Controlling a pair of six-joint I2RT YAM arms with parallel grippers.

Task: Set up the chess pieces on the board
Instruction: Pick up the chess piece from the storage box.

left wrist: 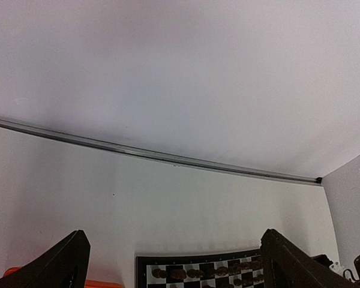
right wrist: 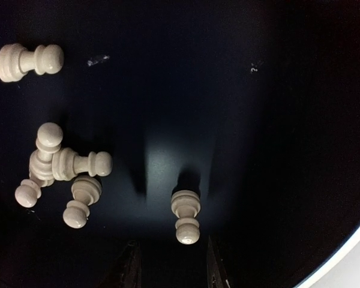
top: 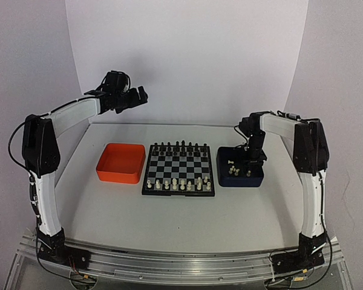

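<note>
The board (top: 179, 193) lies mid-table, with cream-white chess pieces (top: 175, 183) along its near rows and black pieces (top: 178, 147) on the far row. My right gripper (top: 252, 158) reaches down into the dark blue tray (top: 241, 180). In the right wrist view its jaws (right wrist: 171, 264) stand narrowly open. A cream pawn (right wrist: 186, 216) lies just ahead of the tips, in line with the gap and untouched. Several more cream pawns (right wrist: 60, 168) lie in a heap to the left, and one (right wrist: 27, 60) lies apart. My left gripper (top: 136, 96) hangs high at the back left, open (left wrist: 174, 264) and empty.
An orange tray (top: 118, 176) sits left of the board. The left wrist view shows the board's far edge (left wrist: 198, 273), a sliver of orange tray (left wrist: 102, 283) and the white backdrop. White walls curve round the table's back and sides.
</note>
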